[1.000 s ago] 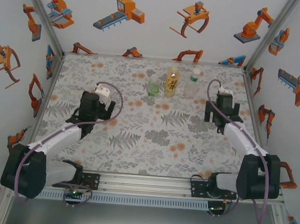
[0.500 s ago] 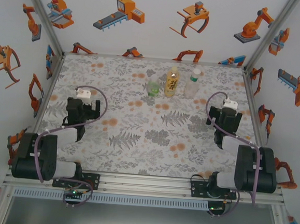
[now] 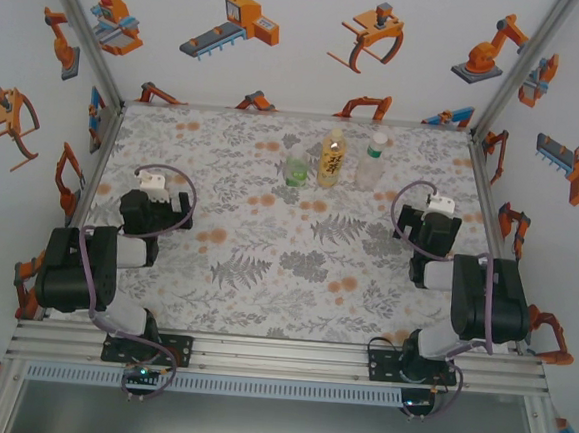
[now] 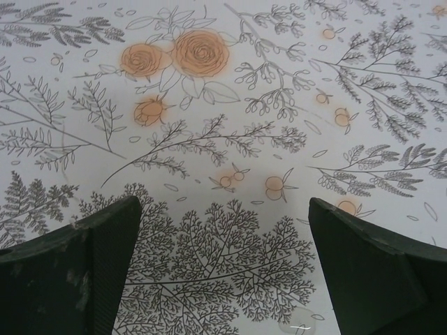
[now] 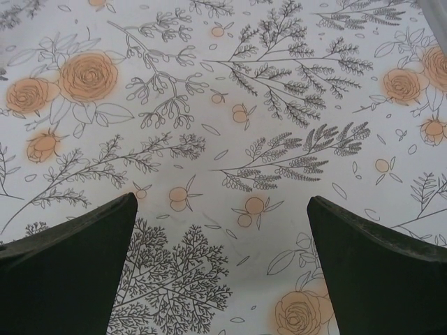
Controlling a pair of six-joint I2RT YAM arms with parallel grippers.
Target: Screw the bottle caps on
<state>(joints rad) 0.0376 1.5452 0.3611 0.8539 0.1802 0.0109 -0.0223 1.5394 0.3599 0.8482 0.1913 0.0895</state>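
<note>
Three bottles stand in a row at the back middle of the table: a short green-tinted one (image 3: 295,168), a yellow one (image 3: 331,160) and a clear one with a white-green label (image 3: 371,165). The bottle caps show as a pale cap (image 3: 378,139) on the clear bottle and a yellow top (image 3: 335,136) on the yellow one; how tightly they sit I cannot tell. My left gripper (image 3: 155,214) hangs over the left part of the cloth, far from the bottles. Its jaws (image 4: 225,209) are open over bare print. My right gripper (image 3: 436,234) is at the right, also open (image 5: 222,206) and holding nothing.
The floral tablecloth (image 3: 286,266) covers the table. White walls with orange robot pictures close in the left, back and right, with metal posts at the corners. Both arms are folded back near their bases (image 3: 139,345) along the front rail. A small glossy spot (image 4: 300,322) lies on the cloth.
Both arms have lowered their grippers a little over the sides of the table. Both grippers stayed open. The bottles have not moved.
</note>
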